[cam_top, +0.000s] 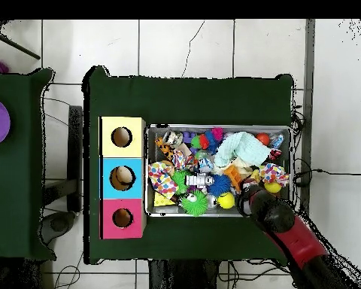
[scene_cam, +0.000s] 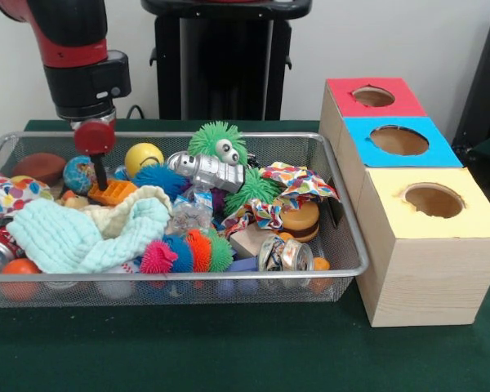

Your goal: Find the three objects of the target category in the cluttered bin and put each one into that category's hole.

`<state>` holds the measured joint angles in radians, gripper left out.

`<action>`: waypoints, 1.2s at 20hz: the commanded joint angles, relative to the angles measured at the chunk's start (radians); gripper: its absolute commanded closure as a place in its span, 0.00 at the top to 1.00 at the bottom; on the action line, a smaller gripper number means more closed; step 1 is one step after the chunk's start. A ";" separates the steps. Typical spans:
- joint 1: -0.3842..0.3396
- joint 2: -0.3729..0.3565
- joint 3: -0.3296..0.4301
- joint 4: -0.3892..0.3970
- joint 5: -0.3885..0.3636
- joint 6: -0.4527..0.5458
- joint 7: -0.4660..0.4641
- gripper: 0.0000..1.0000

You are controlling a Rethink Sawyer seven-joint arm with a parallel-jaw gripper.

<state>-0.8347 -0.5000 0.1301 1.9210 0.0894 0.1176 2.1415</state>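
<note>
the arm is in the search step, with the gripper [scene_cam: 100, 178] lowered into the wire mesh bin [scene_cam: 343, 220] at about ten o'clock in the front view, just at the ridged orange plastic toy [scene_cam: 113, 193]. whether its fingers are spread or holding anything, i cannot tell. the target category is not evident; candidates lie among the clutter: a smooth yellow ball [scene_cam: 143, 157], a spiky green puffer [scene_cam: 218, 140], a soft mint cloth [scene_cam: 86, 233]. next it needs a clean pick and a carry to the wooden boxes [scene_cam: 429, 261] at three o'clock, red, blue and yellow tops with round holes.
</note>
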 commanded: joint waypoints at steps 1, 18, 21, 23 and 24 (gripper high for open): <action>-0.019 0.064 0.086 -0.118 -0.017 -0.038 0.064 0.00; 0.017 0.073 0.030 -0.183 -0.034 -0.054 0.062 1.00; 0.028 0.068 0.023 -0.178 -0.027 -0.055 0.077 1.00; 0.031 0.060 0.022 -0.177 -0.008 -0.014 0.083 1.00; 0.028 0.059 0.026 -0.174 -0.008 -0.015 0.085 1.00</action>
<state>-0.8278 -0.4589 0.1286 1.8242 0.0888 0.1178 2.1415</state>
